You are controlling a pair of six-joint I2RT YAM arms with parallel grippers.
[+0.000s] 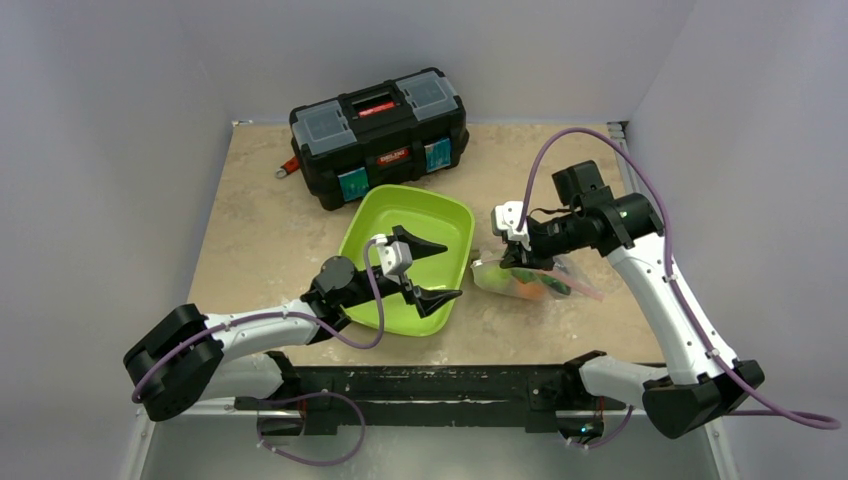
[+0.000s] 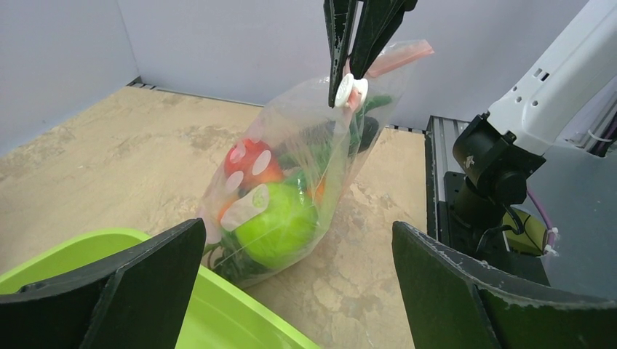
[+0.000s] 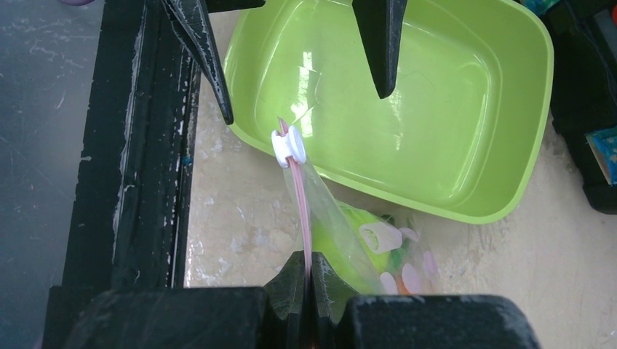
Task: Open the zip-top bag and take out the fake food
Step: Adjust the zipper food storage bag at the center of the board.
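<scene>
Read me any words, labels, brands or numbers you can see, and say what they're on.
Red label on the toolbox handle: too small to read.
Front label on the toolbox: blurred, unreadable.
No text shows on the zip-top bag or green tray.

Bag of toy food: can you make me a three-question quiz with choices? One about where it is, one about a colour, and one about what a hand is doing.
1. Where does the bag stand?
A) on the table beside the tray
B) inside the tray
C) under the tray

2. What colour is the bag's zip strip?
A) blue
B) pink
C) yellow

3. What is the right hand doing?
A) open over the tray
B) shut on nothing
C) shut on the strip

Answers:
1 A, the bag's bottom sits on the table next to the tray.
2 B, the strip along the top shows pink.
3 C, its fingers are pinched together with the strip between them.
</scene>
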